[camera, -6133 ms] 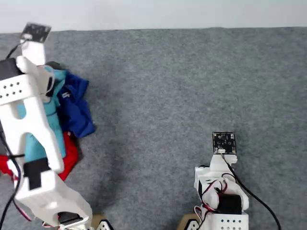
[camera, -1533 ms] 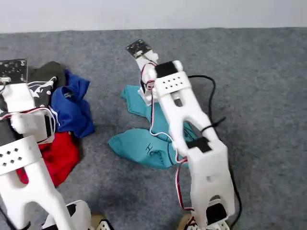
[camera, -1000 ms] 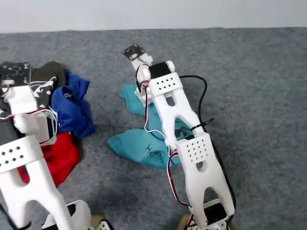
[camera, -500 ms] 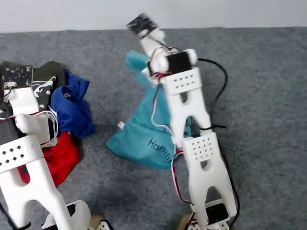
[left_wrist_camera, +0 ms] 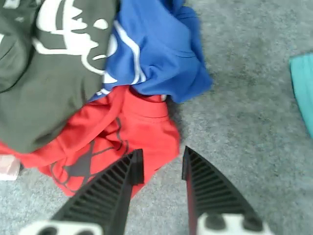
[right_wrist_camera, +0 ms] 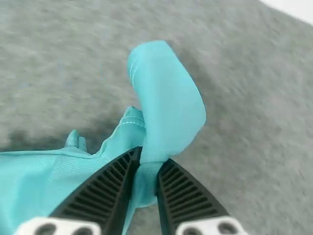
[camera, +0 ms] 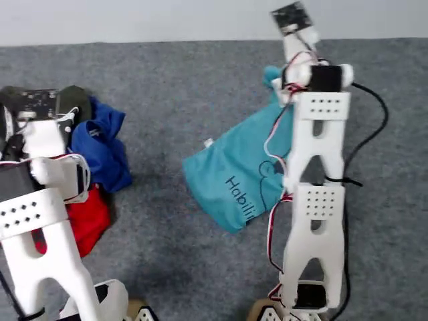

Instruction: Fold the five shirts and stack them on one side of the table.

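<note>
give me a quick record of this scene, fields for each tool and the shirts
right tool: shut on a bunched end of the teal shirt
left tool: open, holding nothing, above the edge of the red shirt
pile: red shirt, blue shirt and dark printed shirt heaped together at one side of the table
teal shirt: apart from the pile, unfolded
folded so far: none visible
</note>
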